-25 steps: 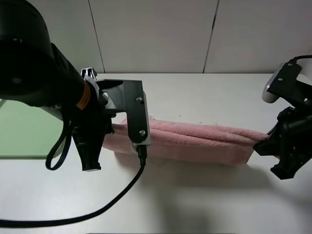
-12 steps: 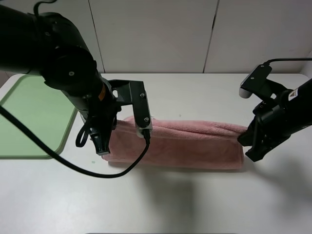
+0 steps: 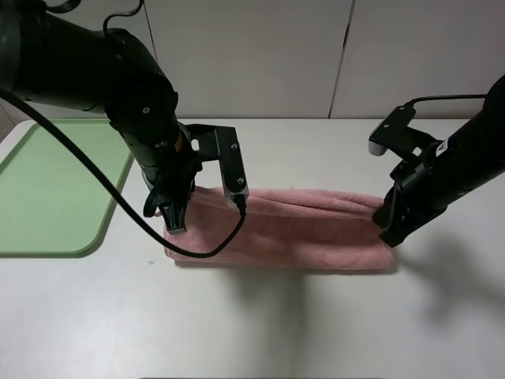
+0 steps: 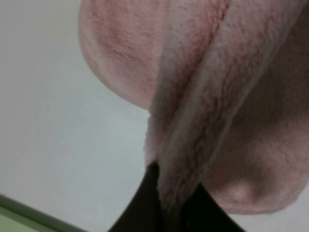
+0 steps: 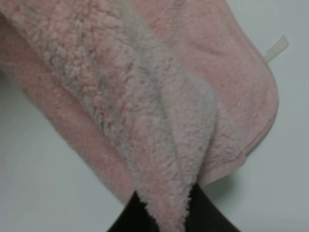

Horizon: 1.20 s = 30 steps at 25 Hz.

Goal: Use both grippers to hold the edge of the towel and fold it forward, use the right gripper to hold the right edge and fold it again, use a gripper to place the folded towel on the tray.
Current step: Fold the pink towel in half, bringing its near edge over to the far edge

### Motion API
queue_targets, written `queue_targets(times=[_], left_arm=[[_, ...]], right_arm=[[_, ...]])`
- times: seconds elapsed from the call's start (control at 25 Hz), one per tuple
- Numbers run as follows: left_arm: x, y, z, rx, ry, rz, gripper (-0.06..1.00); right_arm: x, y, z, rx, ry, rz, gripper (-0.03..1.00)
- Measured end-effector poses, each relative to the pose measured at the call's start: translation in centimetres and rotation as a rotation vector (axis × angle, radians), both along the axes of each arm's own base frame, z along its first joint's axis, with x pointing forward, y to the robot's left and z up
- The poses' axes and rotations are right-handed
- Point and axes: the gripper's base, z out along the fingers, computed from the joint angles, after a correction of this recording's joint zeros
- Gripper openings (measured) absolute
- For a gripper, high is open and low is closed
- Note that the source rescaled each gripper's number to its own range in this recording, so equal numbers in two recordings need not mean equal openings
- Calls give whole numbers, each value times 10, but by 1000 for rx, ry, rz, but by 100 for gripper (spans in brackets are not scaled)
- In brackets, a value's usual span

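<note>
Pink and plush, the square towel (image 3: 300, 229) lies doubled into a long band on the white table (image 3: 316, 316), stretched between the two black arms. The left gripper (image 3: 175, 223) is clamped on the edge (image 4: 193, 121) at one end and the right gripper (image 3: 389, 231) on it at the other. Holding both ends this way, I'd guess, keeps the upper layer level so the fold lands square. The pale green, low-rimmed plastic tray (image 3: 47, 189) sits apart beyond the left arm, ready for the folded towel.
</note>
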Motion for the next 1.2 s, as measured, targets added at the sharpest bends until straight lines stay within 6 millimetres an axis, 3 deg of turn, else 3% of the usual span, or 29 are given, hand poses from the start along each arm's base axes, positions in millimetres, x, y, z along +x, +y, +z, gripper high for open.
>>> queue_targets(times=[0.32,0.92,1.04,1.2], left_arm=[[11,-4,-11,5,2,-10,0],[14,-6,-12,-12,-16,-23,1],[14,-6,-12,-10,-16,-24,7],[16,2,-12,56,-18,-28,26]], right_arm=[[8,-1,-7,-27,-44,19,0],[10,-2,-7,-63,-71,56,0],[10,-3,-7,-66,-77,59,3],[12,-6,-6,-84,-98,70,22]])
